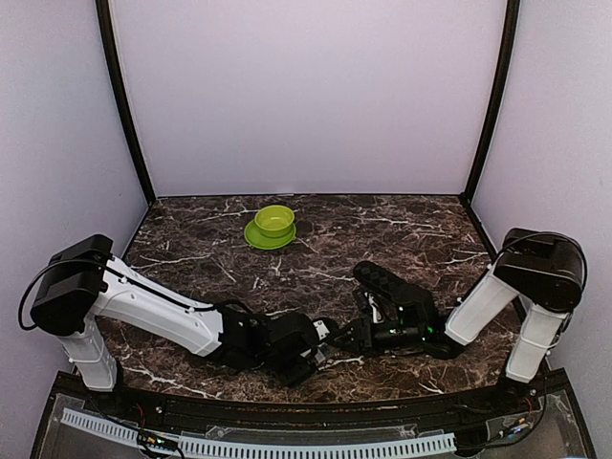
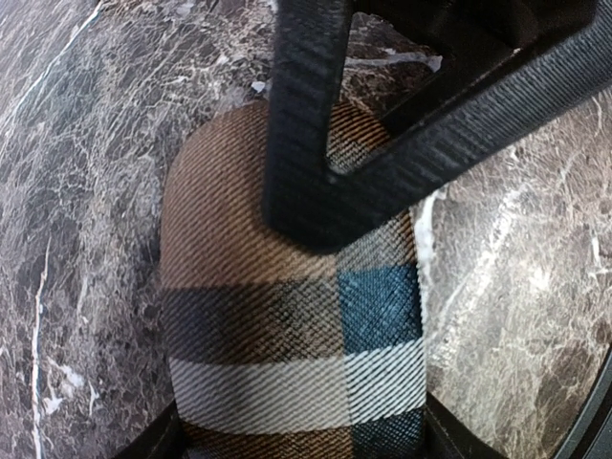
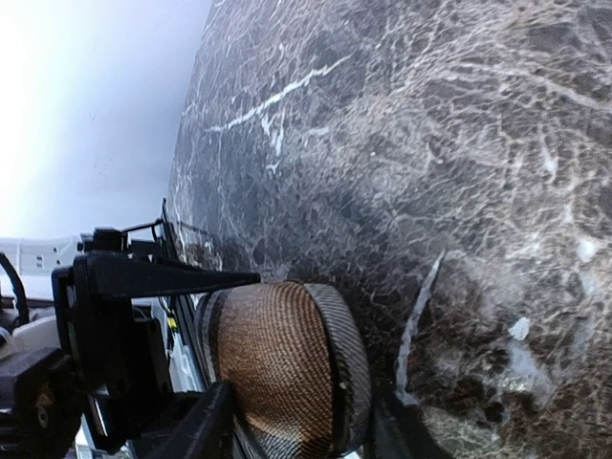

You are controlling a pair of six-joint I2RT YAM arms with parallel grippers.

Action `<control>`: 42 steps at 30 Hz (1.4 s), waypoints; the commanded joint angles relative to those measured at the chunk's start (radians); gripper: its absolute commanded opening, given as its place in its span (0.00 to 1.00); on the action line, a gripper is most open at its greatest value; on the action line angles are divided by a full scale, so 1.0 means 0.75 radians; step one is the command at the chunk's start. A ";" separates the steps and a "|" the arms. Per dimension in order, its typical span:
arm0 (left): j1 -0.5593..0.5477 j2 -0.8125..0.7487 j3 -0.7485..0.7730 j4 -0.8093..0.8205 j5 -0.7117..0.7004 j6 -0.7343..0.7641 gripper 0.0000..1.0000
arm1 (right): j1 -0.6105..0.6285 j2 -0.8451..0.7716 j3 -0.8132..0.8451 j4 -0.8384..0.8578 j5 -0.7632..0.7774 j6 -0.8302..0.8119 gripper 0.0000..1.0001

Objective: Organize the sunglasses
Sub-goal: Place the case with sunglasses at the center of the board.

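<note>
No sunglasses show in any view. A brown-and-beige striped case (image 2: 287, 316) lies on the marble table near the front edge, with both grippers at it. My left gripper (image 2: 296, 442) has the case filling the gap between its fingers, both fingers against its sides. My right gripper (image 3: 292, 430) holds the case's rounded end (image 3: 282, 368) between its fingers, meeting the left one head-on. One of the right gripper's fingers (image 2: 306, 115) crosses over the top of the case. From above, the two grippers (image 1: 320, 344) (image 1: 352, 335) meet at the front centre and hide the case.
A black bumpy oblong case (image 1: 382, 280) lies just behind the right gripper. A green bowl on a green saucer (image 1: 274, 221) stands at the back centre. The table's front edge (image 1: 316, 400) runs close below the grippers.
</note>
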 commanded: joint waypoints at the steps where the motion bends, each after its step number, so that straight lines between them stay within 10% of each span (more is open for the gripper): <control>1: -0.006 -0.051 -0.031 0.002 0.020 0.004 0.40 | 0.010 0.017 -0.007 0.103 -0.026 0.039 0.42; 11: -0.006 -0.026 -0.033 0.007 0.077 -0.026 0.65 | 0.011 -0.056 -0.011 -0.015 0.046 -0.004 0.19; 20: -0.006 -0.081 -0.078 0.005 0.165 -0.039 0.94 | 0.010 -0.116 0.014 -0.169 0.116 -0.068 0.33; 30: 0.003 -0.109 -0.084 -0.035 0.154 -0.042 0.97 | 0.012 -0.142 0.020 -0.228 0.140 -0.087 0.58; 42: 0.046 -0.123 -0.090 -0.022 0.180 -0.041 0.94 | 0.020 -0.190 0.060 -0.369 0.172 -0.141 0.61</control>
